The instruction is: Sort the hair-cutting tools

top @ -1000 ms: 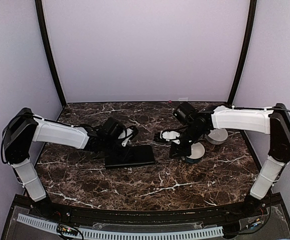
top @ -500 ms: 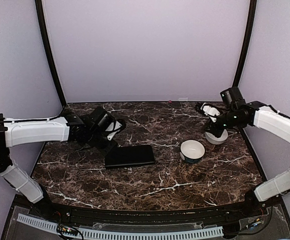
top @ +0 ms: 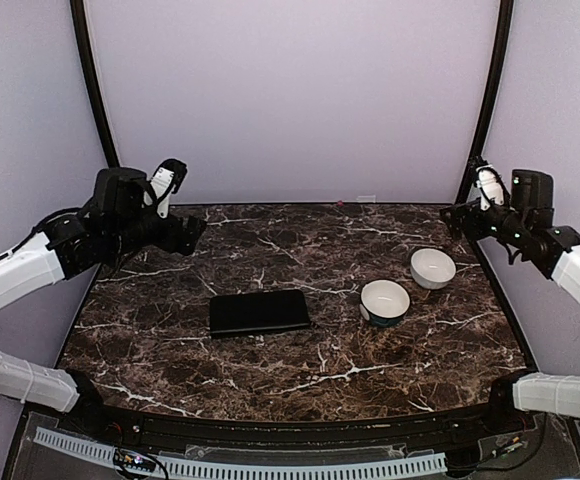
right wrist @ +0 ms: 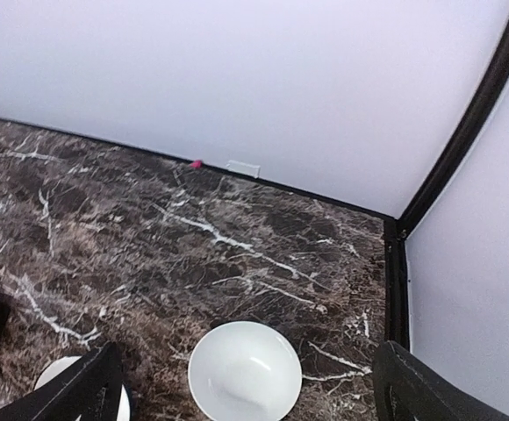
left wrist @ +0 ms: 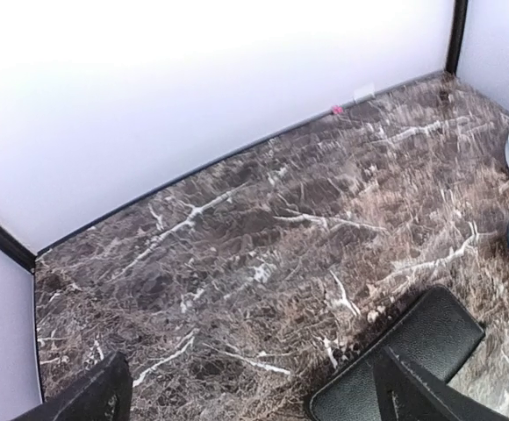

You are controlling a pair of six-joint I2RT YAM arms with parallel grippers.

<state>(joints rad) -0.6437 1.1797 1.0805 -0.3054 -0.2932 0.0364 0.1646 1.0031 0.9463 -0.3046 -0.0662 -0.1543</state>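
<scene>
No scissors or combs show anywhere on the desk. They are probably zipped inside the case [top: 259, 312], which lies flat left of centre with its long axis running left to right. Toward the right edge, the near bowl [top: 384, 300] and far bowl [top: 433, 267] show nothing inside. The left gripper [left wrist: 251, 358] hangs high over the far left corner, spread wide and empty. The right gripper [right wrist: 247, 349], over the far right corner, is the same. The case sits closer to the left gripper, down and to its right.

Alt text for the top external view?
A black zip case lies centred on the dark marble table, two white bowls to its right. The left arm and right arm hover at the sides, touching nothing; no hair-cutting tools show.
</scene>
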